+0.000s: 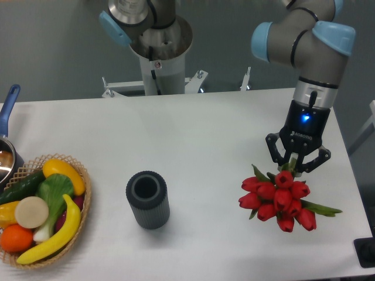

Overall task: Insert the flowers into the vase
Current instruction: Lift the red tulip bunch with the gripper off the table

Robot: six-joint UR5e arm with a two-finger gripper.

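At right of frame, gripper (pixel 296 167) points down at a slant over the stem end of the flowers (pixel 280 197), fingers down around the stems just above the red buds. Looks pinched on the bunch. Tulip buds spread out below the fingers, green leaves poking right and upper left; the bunch is already lifted well off the white table (pixel 193 129). Vase (pixel 147 199) stands upright at lower centre, mouth open and facing up, well apart from the flowers, to their left. Wicker basket (pixel 82 199) with toy fruit and veg sits at lower left, out of the way; a pot with blue handle (pixel 9 102) at left edge.

Step, as I judge it: holding the flowers, already lifted. Next needs a carry left over the vase mouth, stems turned downward, then lower in.
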